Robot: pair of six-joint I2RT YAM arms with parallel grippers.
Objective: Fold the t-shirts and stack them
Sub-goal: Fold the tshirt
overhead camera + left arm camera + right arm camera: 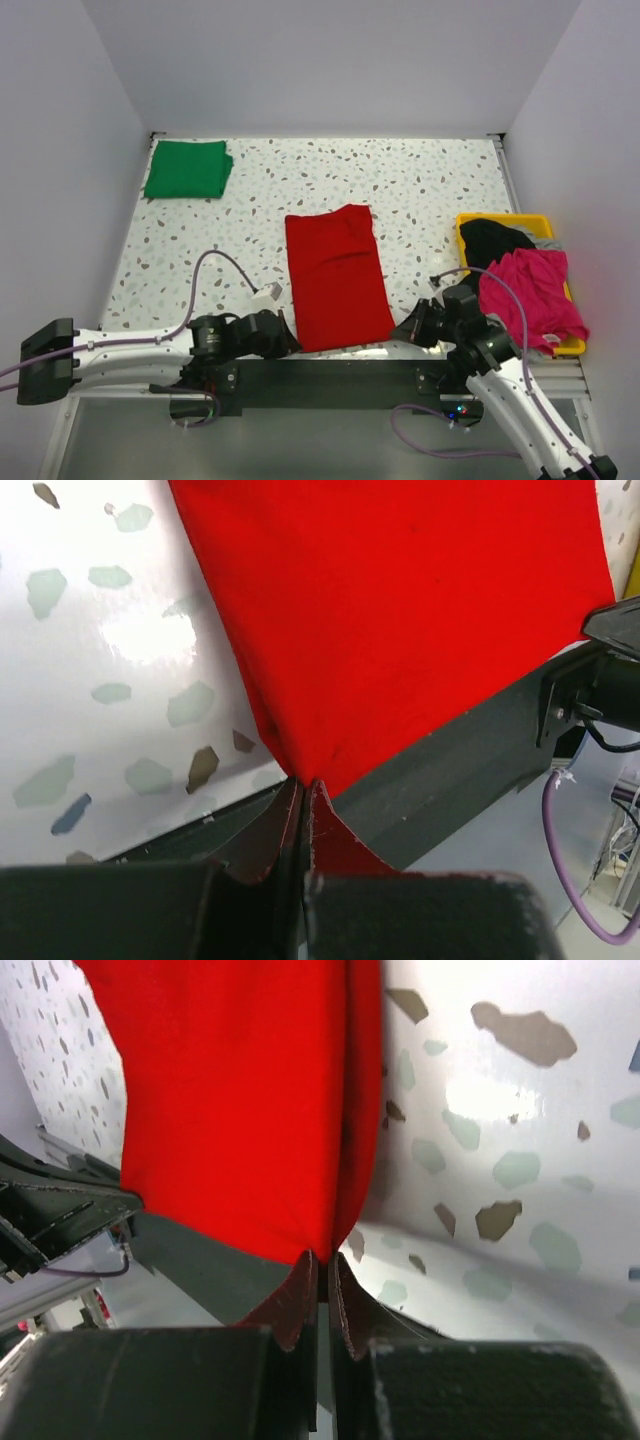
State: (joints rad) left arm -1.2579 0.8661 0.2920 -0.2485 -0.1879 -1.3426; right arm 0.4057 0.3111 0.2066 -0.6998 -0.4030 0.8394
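A bright red t-shirt [335,275] lies folded into a long strip in the middle of the table, its near end at the table's front edge. My left gripper [287,342] is shut on its near left corner [300,770]. My right gripper [402,333] is shut on its near right corner [325,1245]. A green t-shirt [187,169] lies folded at the far left corner of the table.
A yellow tray [508,222] at the right edge holds black [493,240], magenta [532,291] and grey garments. White walls enclose the speckled table on three sides. The dark front rail [450,750] runs just under the red shirt's near end.
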